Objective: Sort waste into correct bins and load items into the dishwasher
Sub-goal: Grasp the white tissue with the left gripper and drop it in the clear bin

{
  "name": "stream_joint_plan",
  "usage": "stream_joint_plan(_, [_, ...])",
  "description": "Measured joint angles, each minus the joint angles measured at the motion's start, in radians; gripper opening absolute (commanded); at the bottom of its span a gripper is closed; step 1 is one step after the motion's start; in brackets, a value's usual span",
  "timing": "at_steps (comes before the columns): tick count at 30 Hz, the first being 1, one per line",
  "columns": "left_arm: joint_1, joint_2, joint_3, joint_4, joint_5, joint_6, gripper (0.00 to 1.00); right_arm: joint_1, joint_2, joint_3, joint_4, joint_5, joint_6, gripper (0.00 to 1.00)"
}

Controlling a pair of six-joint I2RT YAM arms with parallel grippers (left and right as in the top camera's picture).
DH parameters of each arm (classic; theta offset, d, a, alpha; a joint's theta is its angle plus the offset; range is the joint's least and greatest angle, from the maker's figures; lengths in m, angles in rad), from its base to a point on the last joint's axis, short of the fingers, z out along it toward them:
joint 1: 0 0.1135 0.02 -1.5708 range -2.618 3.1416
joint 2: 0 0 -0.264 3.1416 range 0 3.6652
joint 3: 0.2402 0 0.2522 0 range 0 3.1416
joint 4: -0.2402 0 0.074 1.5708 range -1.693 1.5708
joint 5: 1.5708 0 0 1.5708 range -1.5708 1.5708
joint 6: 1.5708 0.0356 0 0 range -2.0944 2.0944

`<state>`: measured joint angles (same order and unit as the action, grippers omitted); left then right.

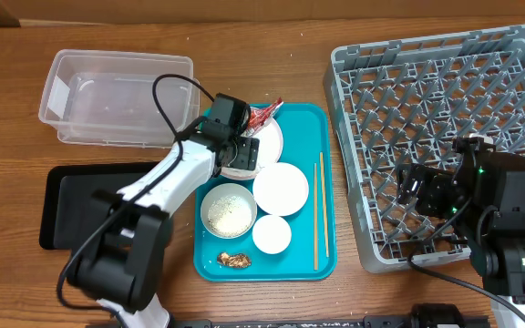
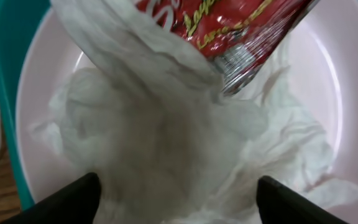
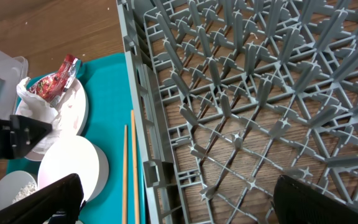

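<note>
My left gripper point(image 1: 242, 150) is open, its fingers point(image 2: 176, 199) on either side of a crumpled white napkin point(image 2: 166, 124) on a white plate point(image 2: 36, 81) at the back of the teal tray point(image 1: 322, 128). A red wrapper point(image 1: 264, 113) lies on the napkin and shows in the left wrist view point(image 2: 241, 28). The tray also holds a plate point(image 1: 281, 189), a bowl of rice point(image 1: 228, 210), a small bowl point(image 1: 272, 235), a brown scrap point(image 1: 235, 260) and chopsticks point(image 1: 318, 214). My right gripper point(image 3: 176, 202) is open and empty over the grey dishwasher rack point(image 1: 445, 118), towards its left side.
A clear plastic bin point(image 1: 117, 96) stands at the back left. A black tray point(image 1: 76, 205) lies at the left, under my left arm. The rack point(image 3: 260, 93) fills the right side of the table.
</note>
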<state>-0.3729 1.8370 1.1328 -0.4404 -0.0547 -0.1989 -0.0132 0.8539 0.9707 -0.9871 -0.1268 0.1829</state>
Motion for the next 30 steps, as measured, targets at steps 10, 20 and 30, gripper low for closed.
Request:
stream_joint_plan(10, [0.000,0.051,0.032,-0.083,-0.014,0.016,0.04,0.000,0.000,0.000,-0.001,0.000,0.000,1.00])
stream_joint_plan(20, [0.021,-0.113,0.213,-0.320,-0.046,0.016,0.04,0.000,0.000,0.000,-0.001,0.001,0.000,1.00])
stream_joint_plan(30, [0.175,-0.230,0.269,-0.232,-0.146,0.016,0.04,0.000,0.000,0.000,0.000,0.001,0.000,1.00])
